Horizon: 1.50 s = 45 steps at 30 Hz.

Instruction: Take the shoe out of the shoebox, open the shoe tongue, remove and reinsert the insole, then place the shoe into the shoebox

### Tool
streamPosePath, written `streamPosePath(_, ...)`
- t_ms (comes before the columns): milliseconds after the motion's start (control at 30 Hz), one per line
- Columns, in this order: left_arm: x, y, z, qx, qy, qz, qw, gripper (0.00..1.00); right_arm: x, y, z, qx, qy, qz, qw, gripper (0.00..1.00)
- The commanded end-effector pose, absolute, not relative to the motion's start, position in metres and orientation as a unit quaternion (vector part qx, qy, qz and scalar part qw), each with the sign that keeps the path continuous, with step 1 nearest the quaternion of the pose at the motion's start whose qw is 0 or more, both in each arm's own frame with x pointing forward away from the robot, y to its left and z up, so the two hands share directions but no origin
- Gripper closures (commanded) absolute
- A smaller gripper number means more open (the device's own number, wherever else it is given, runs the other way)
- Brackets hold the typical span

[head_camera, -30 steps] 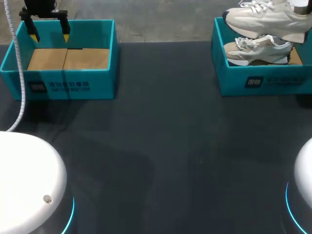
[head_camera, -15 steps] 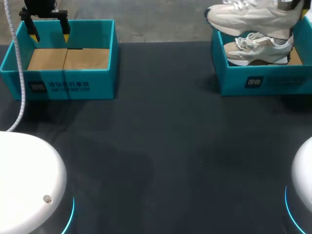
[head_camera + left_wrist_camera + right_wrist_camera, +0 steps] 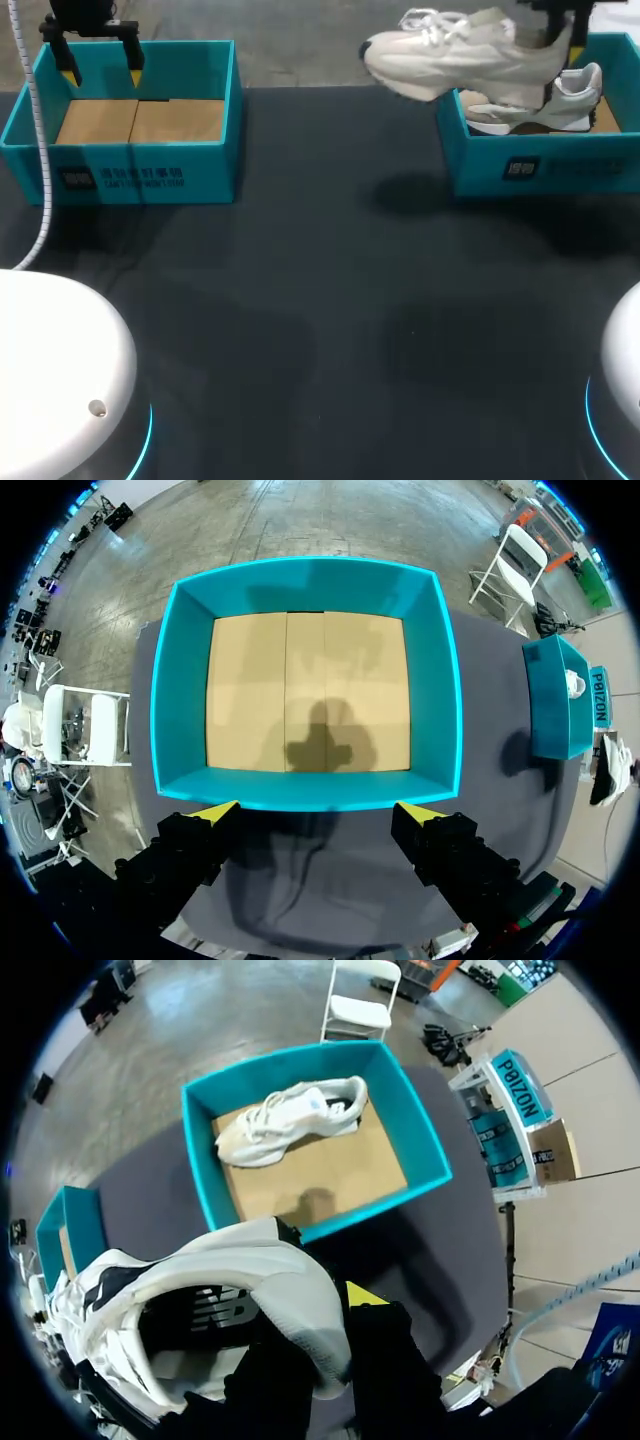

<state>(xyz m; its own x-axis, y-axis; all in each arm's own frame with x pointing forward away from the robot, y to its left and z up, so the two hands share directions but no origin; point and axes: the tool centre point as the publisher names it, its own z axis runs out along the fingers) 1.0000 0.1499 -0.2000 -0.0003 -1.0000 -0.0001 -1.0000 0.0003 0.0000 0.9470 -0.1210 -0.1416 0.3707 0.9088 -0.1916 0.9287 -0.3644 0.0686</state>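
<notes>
head view has the cream sneaker (image 3: 455, 58) hanging in the air by its heel, toe out past the right shoebox (image 3: 540, 170) on the side facing the middle of the dark table (image 3: 330, 300). your right gripper (image 3: 335, 1305) is clamped on the padded heel collar (image 3: 300, 1260), one finger inside and one outside. that grip is your risk: the collar looks like soft foam and fabric, and the shoe's whole length hangs off it, so it could droop, twist or slide free if you swing fast. the loose white laces (image 3: 432, 25) could also catch on the stiff teal cardboard rim. the sole (image 3: 470, 88) is thick, rounded foam, so it may roll if set down on its edge. a second sneaker (image 3: 530, 105) lies in that box on bare brown card. your left gripper (image 3: 318, 810) hangs spread open, holding nothing, over the other teal shoebox (image 3: 305, 785).
</notes>
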Motion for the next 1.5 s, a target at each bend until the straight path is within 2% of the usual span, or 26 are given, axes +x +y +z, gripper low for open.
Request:
streamPosePath(33,1.0,0.15,-0.2,-0.707,0.707,0.0,0.0,0.0,0.913,-0.096,-0.145,0.823,0.554,-0.034,0.121,1.0)
streamPosePath(300,1.0,0.15,-0.2,-0.707,0.707,0.0,0.0,0.0,0.86,-0.047,-0.16,0.822,0.549,-0.063,0.139,1.0)
streamPosePath(900,1.0,0.15,-0.2,-0.707,0.707,0.0,0.0,0.0,0.766,0.041,-0.189,0.837,0.526,-0.08,0.126,1.0)
streamPosePath(1233,1.0,0.15,-0.2,-0.707,0.707,0.0,0.0,0.0,0.725,0.066,-0.202,0.833,0.526,-0.108,0.134,1.0)
streamPosePath(1500,1.0,0.15,-0.2,-0.707,0.707,0.0,0.0,0.0,0.714,0.073,-0.213,0.832,0.529,-0.122,0.114,1.0)
